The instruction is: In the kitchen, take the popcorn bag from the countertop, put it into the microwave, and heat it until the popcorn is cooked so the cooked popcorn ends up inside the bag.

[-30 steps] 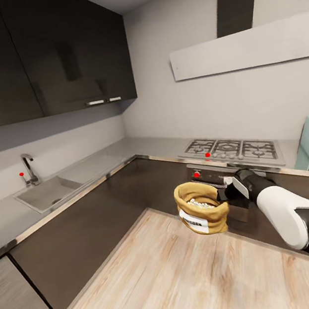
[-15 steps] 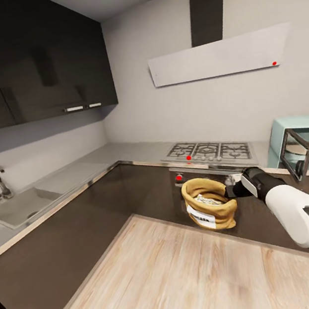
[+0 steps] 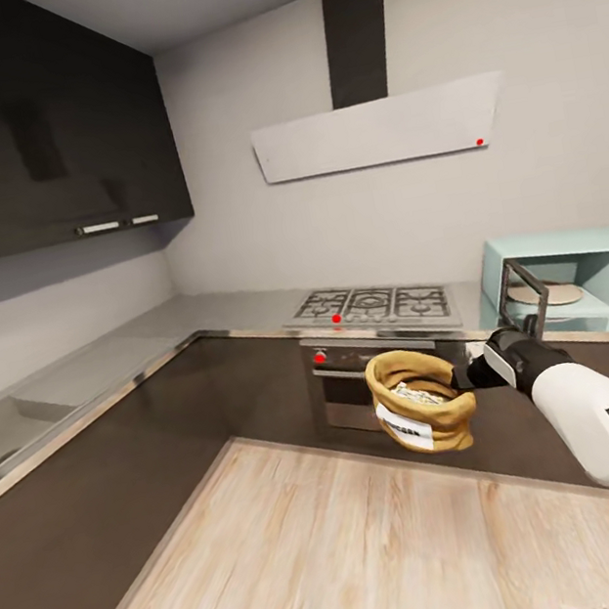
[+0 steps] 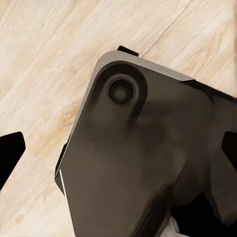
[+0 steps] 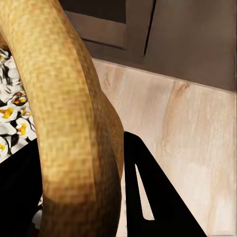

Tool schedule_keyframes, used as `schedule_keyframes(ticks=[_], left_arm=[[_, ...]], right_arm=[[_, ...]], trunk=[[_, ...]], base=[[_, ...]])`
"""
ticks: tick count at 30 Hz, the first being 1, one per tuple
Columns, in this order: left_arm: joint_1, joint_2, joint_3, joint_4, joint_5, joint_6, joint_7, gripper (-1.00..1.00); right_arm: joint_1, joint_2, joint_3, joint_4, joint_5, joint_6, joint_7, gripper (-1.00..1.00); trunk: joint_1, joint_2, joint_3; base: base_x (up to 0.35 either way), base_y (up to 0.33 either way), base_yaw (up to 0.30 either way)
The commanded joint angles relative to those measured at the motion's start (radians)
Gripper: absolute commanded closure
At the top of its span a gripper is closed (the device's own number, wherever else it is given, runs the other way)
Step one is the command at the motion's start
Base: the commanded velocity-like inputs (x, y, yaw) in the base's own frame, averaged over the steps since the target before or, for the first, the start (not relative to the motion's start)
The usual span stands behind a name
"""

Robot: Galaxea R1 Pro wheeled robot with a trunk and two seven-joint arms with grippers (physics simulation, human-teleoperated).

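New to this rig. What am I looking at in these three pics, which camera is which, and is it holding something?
It is a simulated two-armed wheeled robot in a kitchen. The wide picture comes from its head camera. The right gripper holds the popcorn bag by its rim, above the wood floor. Pale popcorn lies inside the bag. Behind are the gas hob on the grey countertop and the mint microwave, its door open. The right wrist camera shows the bag's rim between dark fingers. The left wrist camera looks down at floor and a dark robot part.
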Motion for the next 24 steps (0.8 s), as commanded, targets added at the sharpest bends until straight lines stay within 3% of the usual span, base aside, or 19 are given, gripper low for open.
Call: schedule_keyframes(ticks=[1, 13, 18, 24], left_arm=[[0.0, 0.0, -0.009, -0.002, 0.007, -0.002, 0.005, -1.0], [0.0, -0.001, -0.009, -0.001, 0.006, -0.008, 0.006, -1.0], [0.0, -0.001, -0.009, -0.002, 0.006, -0.009, 0.006, -1.0], [0.0, -0.001, -0.009, -0.002, 0.006, -0.009, 0.006, -1.0]], right_arm=[[-0.001, 0.0, -0.007, -0.001, 0.01, 0.006, 0.008, 1.0], [-0.001, -0.004, -0.002, -0.001, 0.009, 0.012, 0.01, 1.0], [-0.001, -0.008, 0.0, -0.001, 0.01, 0.063, 0.009, 1.0], [-0.001, -0.047, 0.0, -0.001, 0.011, 0.068, 0.008, 1.0]], trunk=[[0.0, -0.001, 0.0], [0.0, -0.001, 0.011], [0.0, -0.001, 0.015], [0.0, -0.001, 0.02]], base=[[0.0, 0.0, -0.25], [0.0, 0.0, -0.251], [0.0, 0.0, -0.256], [0.0, 0.0, -0.257]])
